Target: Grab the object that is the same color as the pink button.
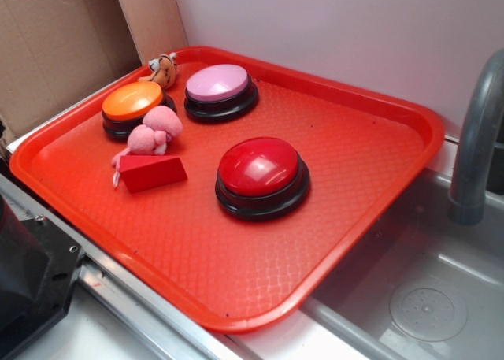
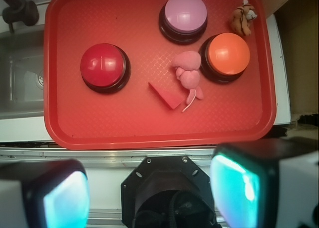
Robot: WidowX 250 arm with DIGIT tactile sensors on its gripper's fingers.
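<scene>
— On the tray [image 2: 60,123], where's the pink plush [image 2: 188,74]?
— At eight o'clock of the orange button [image 2: 228,54], touching it; pink button [image 2: 185,13] at twelve.
— Gripper [image 2: 149,195]?
— Spread wide, empty.

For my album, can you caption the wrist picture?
Open gripper high above the red tray, pink plush toy beside the orange button.

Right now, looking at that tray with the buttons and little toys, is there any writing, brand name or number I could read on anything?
None: no readable text in either view.
The pink button, orange button and red button have plain tops.
The pink plush toy, red wedge block and striped plush carry no labels.
The red tray shows only a textured pattern.
The claw shows no markings.
</scene>
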